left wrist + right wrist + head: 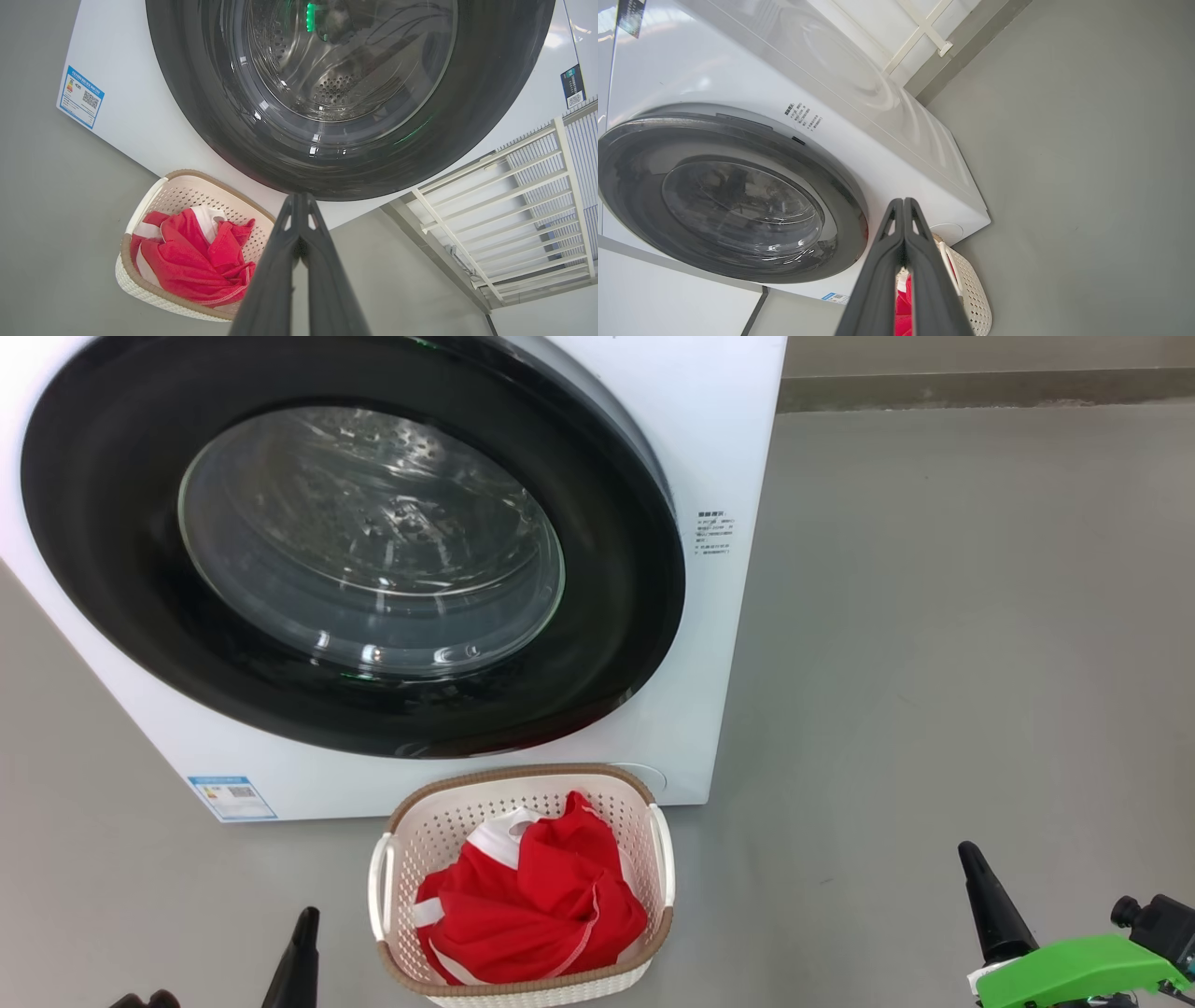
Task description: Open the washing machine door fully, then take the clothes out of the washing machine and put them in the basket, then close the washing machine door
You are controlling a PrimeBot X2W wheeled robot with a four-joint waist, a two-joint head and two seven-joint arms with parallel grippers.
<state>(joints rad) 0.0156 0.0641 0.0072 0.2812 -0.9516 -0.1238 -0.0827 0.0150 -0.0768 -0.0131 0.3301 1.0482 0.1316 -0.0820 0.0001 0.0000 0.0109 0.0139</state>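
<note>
Head view, door: the washing machine door (121, 569) lies flat against the front of the washing machine (738, 429), with its black rim all round the glass. It looks shut, though no picture shows the latch.
Drum: through the glass the perforated steel drum (392, 513) looks bare.
Clothes: the red and white clothes (532, 905) lie heaped in the basket (523, 773), which stands on the grey floor (934, 663) just in front of the machine, below the door.
Left tool: the left tool (304, 929) hangs low beside the basket, fingers pressed together, holding nothing.
Right tool: the right tool (971, 863) is well apart to the right, fingers pressed together and empty.
Step in hand: judged to be the closing of the door, all but finished.
Doing it well: if the latch has not caught, a firm push with a pressed-together tool on the black rim should seat it. The push should not land on the bulging glass, and the arm should pass above the basket so as not to knock it. Which side the latch sits on cannot be told.
Blue sticker: a blue label (231, 796) at the front's lower corner carries a QR code; its print is too small to read.
Printed note: a block of small dark text (714, 532) sits right of the door, not legible.
Dark sticker: the left wrist view shows a dark label (572, 86) with a QR code on the machine, unreadable.
Brand: no maker's name can be read.
</note>
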